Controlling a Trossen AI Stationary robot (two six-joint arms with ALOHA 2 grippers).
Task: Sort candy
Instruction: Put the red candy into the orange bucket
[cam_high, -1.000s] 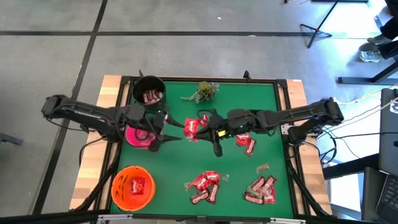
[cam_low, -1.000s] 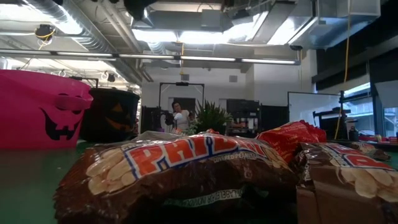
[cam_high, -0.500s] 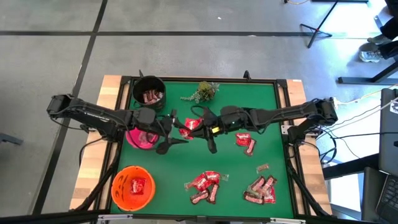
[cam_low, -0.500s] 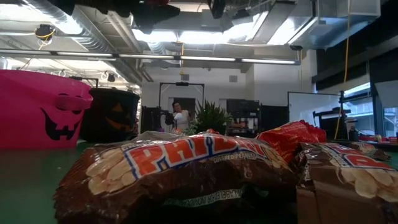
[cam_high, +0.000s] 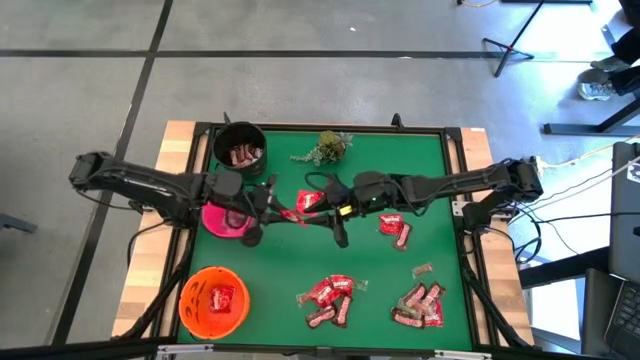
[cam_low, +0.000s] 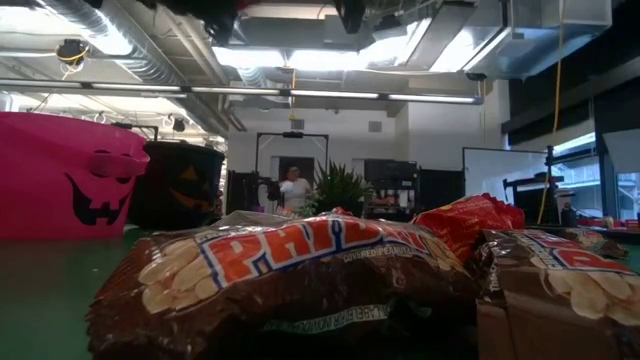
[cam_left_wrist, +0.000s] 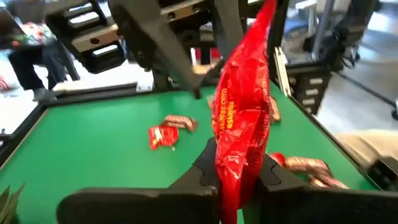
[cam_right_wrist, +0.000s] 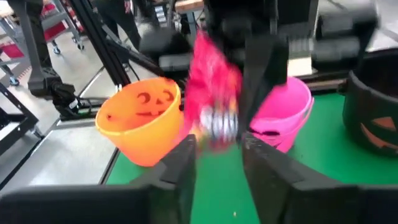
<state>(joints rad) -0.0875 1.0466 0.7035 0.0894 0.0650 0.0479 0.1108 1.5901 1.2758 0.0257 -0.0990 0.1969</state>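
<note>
Handoff mid-table: left gripper (cam_left_wrist: 239, 177) clamped on red Skittles packet (cam_left_wrist: 242, 112), right gripper (cam_right_wrist: 217, 155) jaws parted around it, beside pink bucket (cam_high: 225, 222).

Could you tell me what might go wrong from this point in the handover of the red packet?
1. The left gripper pinches only the bottom edge of the red packet, so the slick wrapper may slip out.
2. The right gripper stands open close around the packet and could snag it when pulling away.

"payday" on the brown candy bar (cam_low: 300, 270); "skittles" on the red packet (cam_left_wrist: 239, 118).
</note>
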